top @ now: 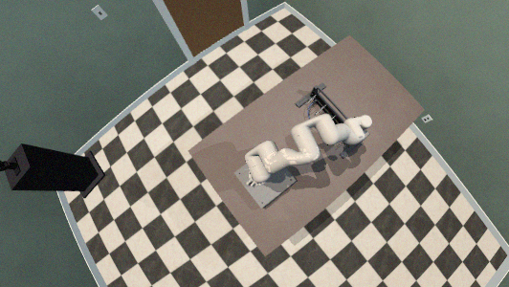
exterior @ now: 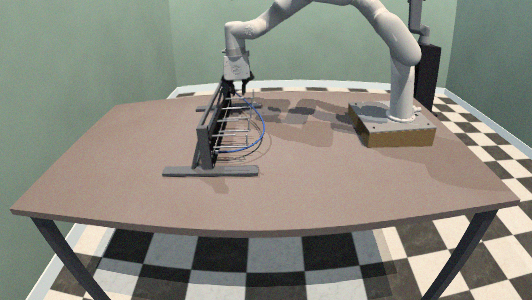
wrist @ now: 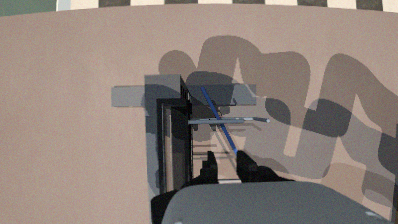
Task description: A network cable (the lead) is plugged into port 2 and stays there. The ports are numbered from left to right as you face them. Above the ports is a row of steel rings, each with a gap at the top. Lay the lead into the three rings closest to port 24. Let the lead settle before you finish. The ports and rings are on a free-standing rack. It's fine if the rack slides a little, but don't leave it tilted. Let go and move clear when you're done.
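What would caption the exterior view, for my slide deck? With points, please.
An xArm gripper (exterior: pixel 238 91) reaches the far end of a free-standing rack (exterior: pixel 203 142), a blue lead (exterior: pixel 263 125) bowing out beside its rings.

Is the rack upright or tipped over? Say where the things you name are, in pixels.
Upright: the rack (top: pixel 333 102) (exterior: pixel 202 142) (wrist: pixel 162 86) stands with its near foot (top: pixel 303 101) (exterior: pixel 225 171) (wrist: pixel 125 96) flat on the table (top: pixel 383 96) (exterior: pixel 310 195) (wrist: pixel 75 130). Whether it leans very slightly, I cannot tell.

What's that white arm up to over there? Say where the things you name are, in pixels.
The robot arm (top: pixel 306 143) (exterior: pixel 260 25) is working with a blue cable (exterior: pixel 263 125) (wrist: pixel 227 131) at a rack (exterior: pixel 202 145) (wrist: pixel 162 82) with metal rings. Its gripper (exterior: pixel 239 90) (wrist: pixel 224 161) is partly open near the rack's far end, the cable reaching one finger; whether it is gripped is unclear. The cable bows out beside the rack.
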You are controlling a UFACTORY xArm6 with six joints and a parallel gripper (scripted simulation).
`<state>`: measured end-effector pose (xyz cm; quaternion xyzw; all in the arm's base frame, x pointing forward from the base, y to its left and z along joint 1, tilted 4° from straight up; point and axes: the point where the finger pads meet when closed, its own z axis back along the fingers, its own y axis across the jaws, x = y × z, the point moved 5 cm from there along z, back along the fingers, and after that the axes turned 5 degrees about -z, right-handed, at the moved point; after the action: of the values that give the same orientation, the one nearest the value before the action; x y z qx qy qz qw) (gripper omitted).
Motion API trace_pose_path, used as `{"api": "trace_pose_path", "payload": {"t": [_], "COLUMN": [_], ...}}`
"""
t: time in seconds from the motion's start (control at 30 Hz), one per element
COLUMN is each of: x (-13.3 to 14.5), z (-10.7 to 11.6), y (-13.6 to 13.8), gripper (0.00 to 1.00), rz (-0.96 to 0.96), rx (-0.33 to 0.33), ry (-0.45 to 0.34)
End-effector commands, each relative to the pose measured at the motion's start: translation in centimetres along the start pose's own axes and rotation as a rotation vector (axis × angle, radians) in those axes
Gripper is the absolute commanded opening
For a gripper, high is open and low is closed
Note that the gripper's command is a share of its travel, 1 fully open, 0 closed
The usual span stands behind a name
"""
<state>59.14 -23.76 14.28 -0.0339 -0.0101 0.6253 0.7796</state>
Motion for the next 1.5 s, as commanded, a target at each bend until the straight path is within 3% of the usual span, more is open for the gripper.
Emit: {"api": "trace_pose_path", "payload": {"t": [0.0, 0.5, 0.9, 0.93, 1.47], "x": [0.0, 0.0, 0.0, 0.0, 0.0], "z": [1.5, 4.8, 5.4, 5.4, 5.4], "y": [-0.1, -0.1, -0.1, -0.1, -0.1], "gripper": [0.33, 0.33, 0.33, 0.0, 0.0], "rz": [0.0, 0.0, 0.0, 0.0, 0.0], "rx": [-0.005, -0.005, -0.005, -0.005, -0.005], "ry": [0.001, 0.001, 0.001, 0.001, 0.001]}}
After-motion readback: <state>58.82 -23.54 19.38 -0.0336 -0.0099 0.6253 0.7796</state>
